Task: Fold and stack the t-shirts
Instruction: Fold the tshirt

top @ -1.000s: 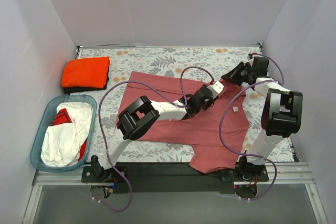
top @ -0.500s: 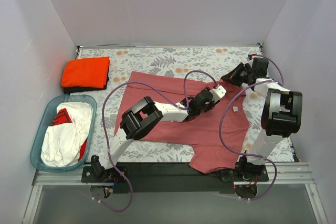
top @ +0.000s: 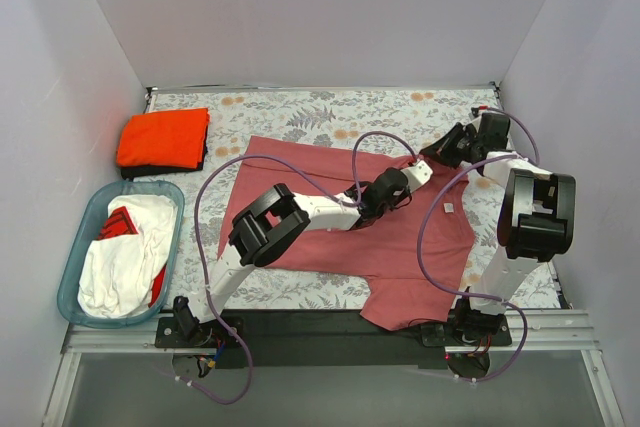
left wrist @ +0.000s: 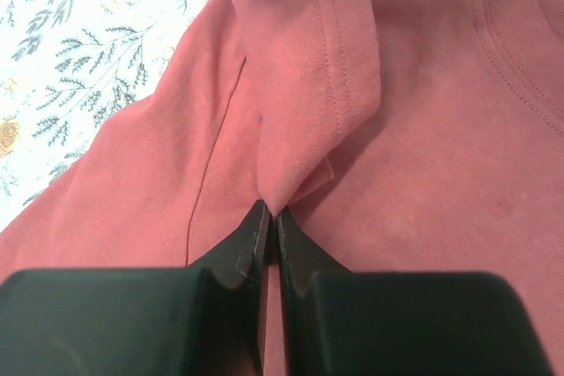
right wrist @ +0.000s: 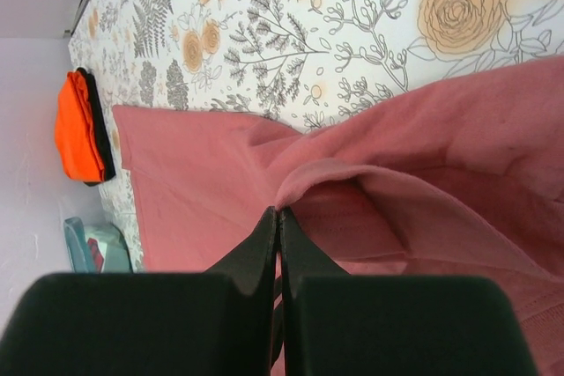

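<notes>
The big rose-red cloth t-shirt (top: 390, 247) lies spread in the middle of the table (top: 300, 112). A folded bright orange cloth t-shirt (top: 163, 137) sits on a black one (top: 140, 172) in the far left corner. The left gripper (left wrist: 271, 213) and right gripper (right wrist: 278, 215) each squeeze tight on a rose-red fold.

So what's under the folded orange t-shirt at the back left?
A black t-shirt, only its edge showing along the near side. The rest is covered by the orange t-shirt.
</notes>
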Controlling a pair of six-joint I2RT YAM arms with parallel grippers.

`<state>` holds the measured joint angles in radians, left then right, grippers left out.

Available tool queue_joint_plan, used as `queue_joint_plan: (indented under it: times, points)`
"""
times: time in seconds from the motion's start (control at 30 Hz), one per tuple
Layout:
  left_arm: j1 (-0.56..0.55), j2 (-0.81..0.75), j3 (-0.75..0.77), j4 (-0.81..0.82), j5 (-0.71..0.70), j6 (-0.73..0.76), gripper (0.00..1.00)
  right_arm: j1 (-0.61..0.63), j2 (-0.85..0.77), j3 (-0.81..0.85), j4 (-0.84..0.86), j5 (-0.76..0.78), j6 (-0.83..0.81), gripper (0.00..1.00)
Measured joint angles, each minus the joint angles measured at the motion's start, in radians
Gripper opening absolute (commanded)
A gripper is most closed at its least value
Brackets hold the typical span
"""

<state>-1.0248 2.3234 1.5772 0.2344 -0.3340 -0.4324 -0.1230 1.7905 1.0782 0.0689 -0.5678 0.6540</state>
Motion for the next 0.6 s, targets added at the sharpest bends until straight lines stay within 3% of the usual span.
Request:
queue_joint_plan:
  times: [0.27, 0.6]
  points:
    - [0.002, -0.018, -0.013, -0.028, 0.01, -0.059, 0.0, -0.008, -0.055, -0.063, -0.018, 0.002, -0.011, 0.01]
    - [0.043, -0.093, -0.061, -0.051, 0.124, -0.138, 0.0, -0.058, -0.269, -0.141, -0.133, 0.061, -0.068, 0.01]
